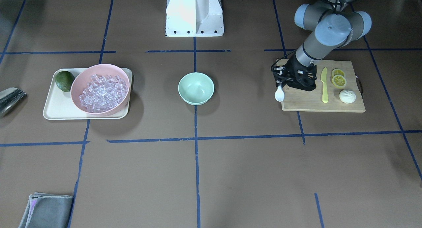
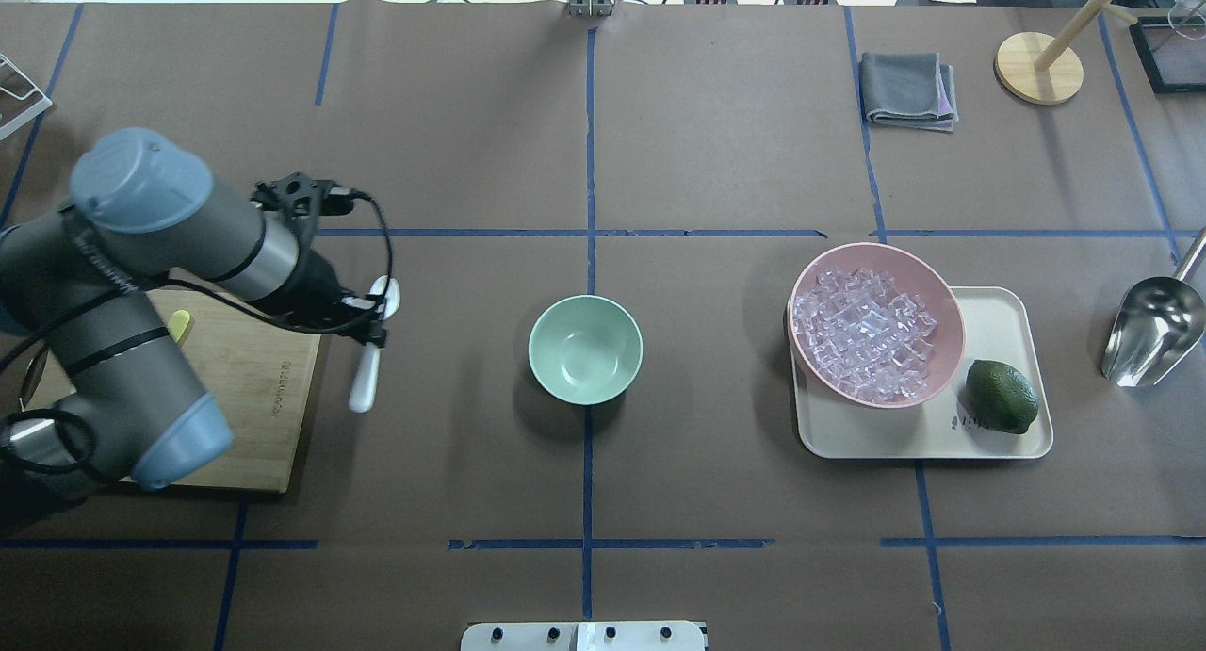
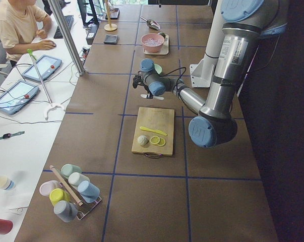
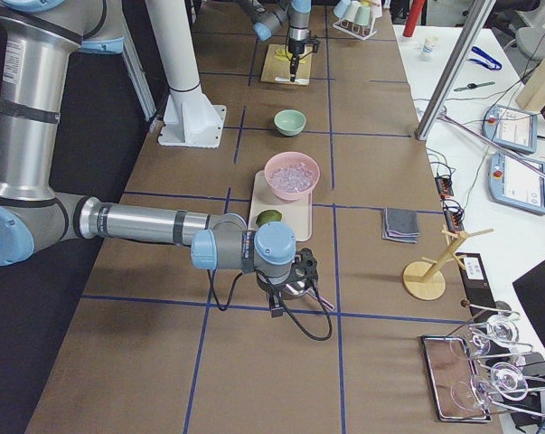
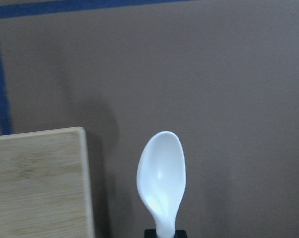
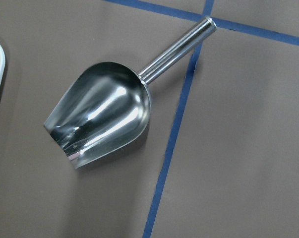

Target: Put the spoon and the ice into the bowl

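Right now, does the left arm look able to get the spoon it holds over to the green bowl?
Probably yes: the left gripper holds the spoon just beside the cutting board, and only bare table lies between it and the bowl.

Both arms look alike to me: the left arm [image 2: 122,368] and the right arm [image 4: 145,223] are smooth grey-silver tubes joined by fat round housings with pale blue caps. There is a white printed sticker [image 3: 236,50] on the right one's thick upright tube. The left gripper [image 2: 375,314] is black and skeletal, with thin black cables [image 2: 382,236] looping loose off the wrist. Both arms rise from a white pedestal [image 1: 194,13] at the middle of the desk's [image 2: 754,161] robot-side edge, with a row of dark bolts along its foot plate.
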Available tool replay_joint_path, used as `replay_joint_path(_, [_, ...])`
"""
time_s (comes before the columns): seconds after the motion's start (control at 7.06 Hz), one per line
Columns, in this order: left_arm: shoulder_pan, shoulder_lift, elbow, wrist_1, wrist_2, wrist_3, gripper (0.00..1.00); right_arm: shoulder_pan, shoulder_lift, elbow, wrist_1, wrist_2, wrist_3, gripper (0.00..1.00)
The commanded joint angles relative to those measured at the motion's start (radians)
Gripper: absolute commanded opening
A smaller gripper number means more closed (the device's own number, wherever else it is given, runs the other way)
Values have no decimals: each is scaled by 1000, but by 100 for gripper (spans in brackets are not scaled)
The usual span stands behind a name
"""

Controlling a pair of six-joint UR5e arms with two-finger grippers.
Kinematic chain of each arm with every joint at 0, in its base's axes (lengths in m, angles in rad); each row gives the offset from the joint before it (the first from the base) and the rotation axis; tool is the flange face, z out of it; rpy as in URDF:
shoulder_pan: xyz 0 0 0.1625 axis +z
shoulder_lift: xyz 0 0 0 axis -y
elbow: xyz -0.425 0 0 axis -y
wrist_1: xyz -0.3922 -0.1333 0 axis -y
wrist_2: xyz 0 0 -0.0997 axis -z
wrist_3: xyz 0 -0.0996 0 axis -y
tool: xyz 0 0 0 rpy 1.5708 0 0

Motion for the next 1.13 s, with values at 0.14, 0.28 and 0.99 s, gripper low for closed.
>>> replay_joint_path(0.14, [146,-278,151,-5,63,-215,0,0,0,5,0,29,1,100])
replay_joint_path(0.28, [174,-308,190,-14,118,-215,5,0,0,4,0,46,2,100])
replay_joint_path(0.99, [149,-300,160,-13,138,-208,88,0,6,8,3,89,59,100])
